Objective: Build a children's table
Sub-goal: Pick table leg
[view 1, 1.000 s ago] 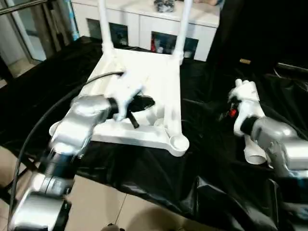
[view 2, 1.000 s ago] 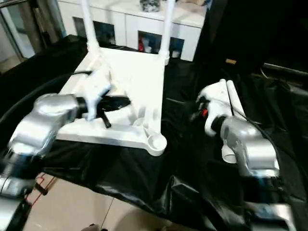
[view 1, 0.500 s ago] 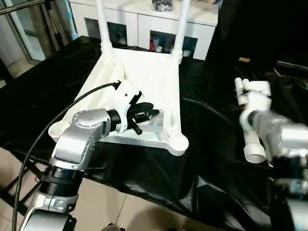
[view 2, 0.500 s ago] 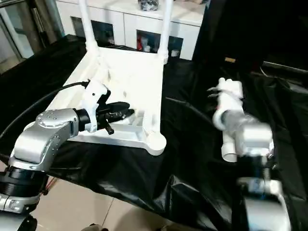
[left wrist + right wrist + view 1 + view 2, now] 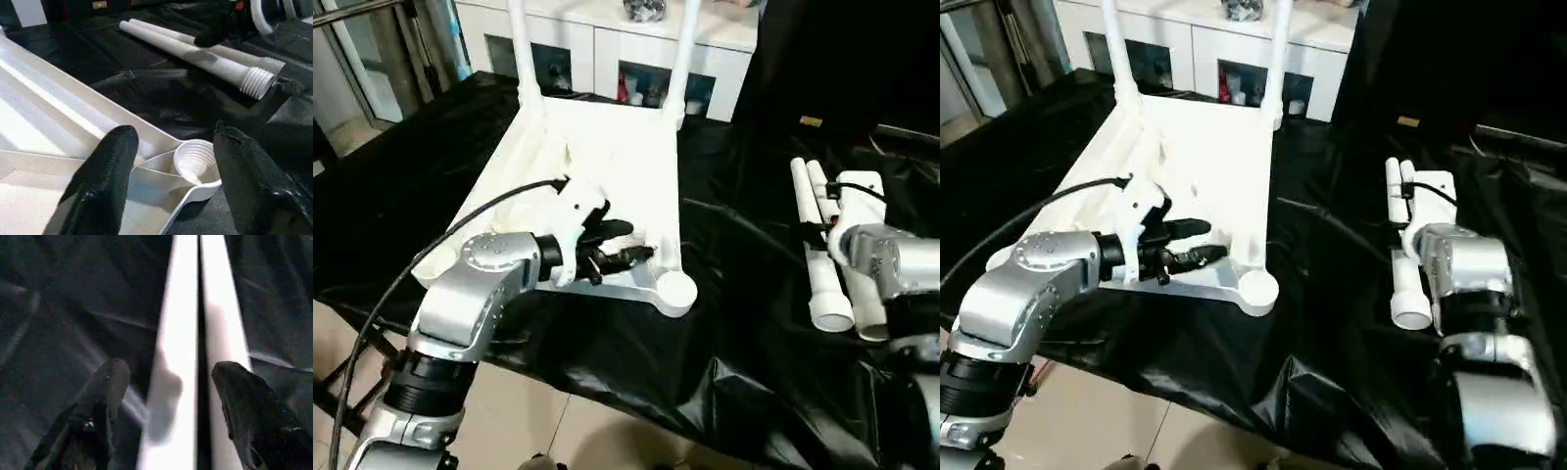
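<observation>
The children's table [image 5: 607, 166] lay upside down on a desk [image 5: 391, 196] draped in black sheeting, its ribbed underside facing up. Two white legs [image 5: 521, 49] stood upright in the far corner sockets, rising past the top edge of the head view. The near right corner socket [image 5: 195, 160] was empty, a round threaded cup at the edge of the white top.

On the left, the robot's silver left forearm reached in over the near edge of the tabletop. Its left tool [image 5: 625, 245] hovered above the ribbed underside, pointing toward the empty corner socket. In the left wrist view its two black fingers [image 5: 105, 171] stood spread apart with nothing between them, and the socket sat in the gap beyond them.

Behind the tabletop stood a white cabinet [image 5: 607, 44] with glass-fronted compartments.

On the right, two loose legs [image 5: 822, 264] lay side by side on the black sheeting, with a narrow gap between them, well apart from the tabletop. Their wider ends pointed toward the robot. The right tool [image 5: 166, 396] hung over them. In the right wrist view its black fingers [image 5: 102, 401] were partly open, one on each side of the pair, gripping neither.
</observation>
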You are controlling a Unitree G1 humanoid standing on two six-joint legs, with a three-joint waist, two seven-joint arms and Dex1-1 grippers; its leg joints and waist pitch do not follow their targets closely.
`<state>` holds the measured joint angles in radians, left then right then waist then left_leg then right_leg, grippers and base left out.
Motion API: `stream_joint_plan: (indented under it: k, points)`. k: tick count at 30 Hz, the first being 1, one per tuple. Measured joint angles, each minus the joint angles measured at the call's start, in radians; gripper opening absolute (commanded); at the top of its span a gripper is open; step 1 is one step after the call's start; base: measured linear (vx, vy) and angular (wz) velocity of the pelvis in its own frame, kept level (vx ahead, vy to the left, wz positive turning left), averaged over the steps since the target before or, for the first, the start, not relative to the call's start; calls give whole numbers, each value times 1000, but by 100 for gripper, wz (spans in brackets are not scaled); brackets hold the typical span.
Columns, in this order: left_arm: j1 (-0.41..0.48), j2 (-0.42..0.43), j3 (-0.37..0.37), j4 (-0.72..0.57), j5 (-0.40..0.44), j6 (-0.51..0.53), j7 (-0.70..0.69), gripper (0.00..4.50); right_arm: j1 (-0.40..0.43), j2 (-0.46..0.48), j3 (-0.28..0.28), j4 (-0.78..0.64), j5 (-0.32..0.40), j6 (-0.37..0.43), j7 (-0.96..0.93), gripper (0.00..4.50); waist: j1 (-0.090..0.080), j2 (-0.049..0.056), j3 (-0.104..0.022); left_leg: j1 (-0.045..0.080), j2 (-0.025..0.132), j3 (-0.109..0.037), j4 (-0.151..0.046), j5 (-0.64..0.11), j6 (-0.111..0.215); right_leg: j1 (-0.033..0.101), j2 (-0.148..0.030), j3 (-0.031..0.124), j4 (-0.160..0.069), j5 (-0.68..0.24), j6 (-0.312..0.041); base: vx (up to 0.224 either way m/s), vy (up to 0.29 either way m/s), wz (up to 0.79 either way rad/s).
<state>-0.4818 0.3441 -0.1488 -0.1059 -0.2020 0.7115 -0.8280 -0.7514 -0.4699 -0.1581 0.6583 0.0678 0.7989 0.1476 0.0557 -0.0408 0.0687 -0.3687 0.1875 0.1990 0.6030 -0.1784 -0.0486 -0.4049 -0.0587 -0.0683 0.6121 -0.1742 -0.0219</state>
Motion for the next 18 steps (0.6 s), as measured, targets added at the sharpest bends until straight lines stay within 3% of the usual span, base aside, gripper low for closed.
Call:
stream_joint_plan:
  k: [5, 9, 18]
  points:
    - [0, 8, -16, 0, 0, -2, 0, 360, -25, -5, -10, 84, 20, 11, 40, 342, 0, -10, 0, 0, 0, 0, 0, 0, 0, 0, 0, 0, 0, 0, 0, 0, 0, 0]
    - [1, 29, -26, -7, 0, -1, -9, 360, -36, -9, -31, 164, 45, 27, 77, 342, 1, -22, -1, 0, 0, 0, 0, 0, 0, 0, 0, 0, 1, 0, 0, 0, 0, 0]
    - [7, 45, -47, -9, -1, -1, -10, 360, -47, -18, -31, 257, 44, 25, 102, 342, 2, -26, 0, 0, 0, 0, 2, 0, 0, 0, 0, 0, 2, 1, -1, 0, 0, 0]
